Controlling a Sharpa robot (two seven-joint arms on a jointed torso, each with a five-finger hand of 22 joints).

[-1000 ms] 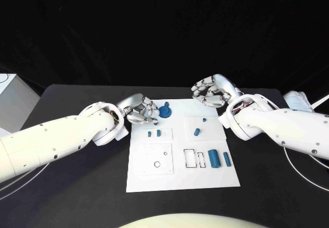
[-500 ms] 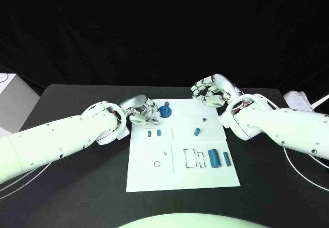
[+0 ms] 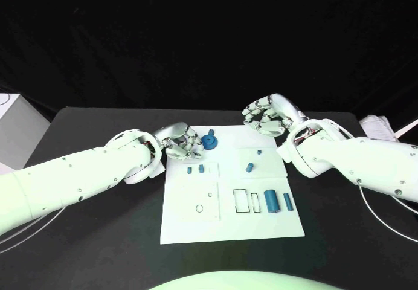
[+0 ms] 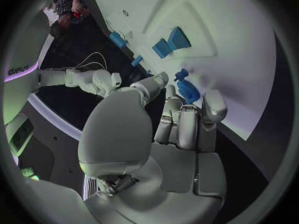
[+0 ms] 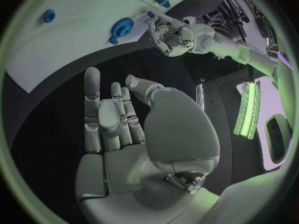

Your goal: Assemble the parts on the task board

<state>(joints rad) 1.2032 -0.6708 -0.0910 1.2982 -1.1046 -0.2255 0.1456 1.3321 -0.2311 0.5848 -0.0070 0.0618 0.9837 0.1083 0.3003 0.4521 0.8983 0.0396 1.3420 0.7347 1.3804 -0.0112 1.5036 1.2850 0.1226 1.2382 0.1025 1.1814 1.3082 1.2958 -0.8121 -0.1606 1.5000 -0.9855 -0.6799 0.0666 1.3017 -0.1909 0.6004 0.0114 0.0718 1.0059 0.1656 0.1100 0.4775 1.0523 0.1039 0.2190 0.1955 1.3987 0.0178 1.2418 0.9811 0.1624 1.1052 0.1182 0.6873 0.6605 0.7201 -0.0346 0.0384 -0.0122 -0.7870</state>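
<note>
The blue gear-like part (image 3: 210,142) sat near the far edge of the task board (image 3: 231,223), and the left hand (image 3: 179,144) had edged closer over the last second, its fingers apart and empty just beside it. The right hand (image 3: 267,117) hovered unchanged past the board's far corner, loosely curled on nothing; a grasp by the left hand looked imminent but not yet made.

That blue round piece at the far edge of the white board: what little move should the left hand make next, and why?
Probably reach slightly further and close on the blue round gear-like piece. The left hand is right beside it holding nothing, and the right hand is open, off the white task board.
</note>
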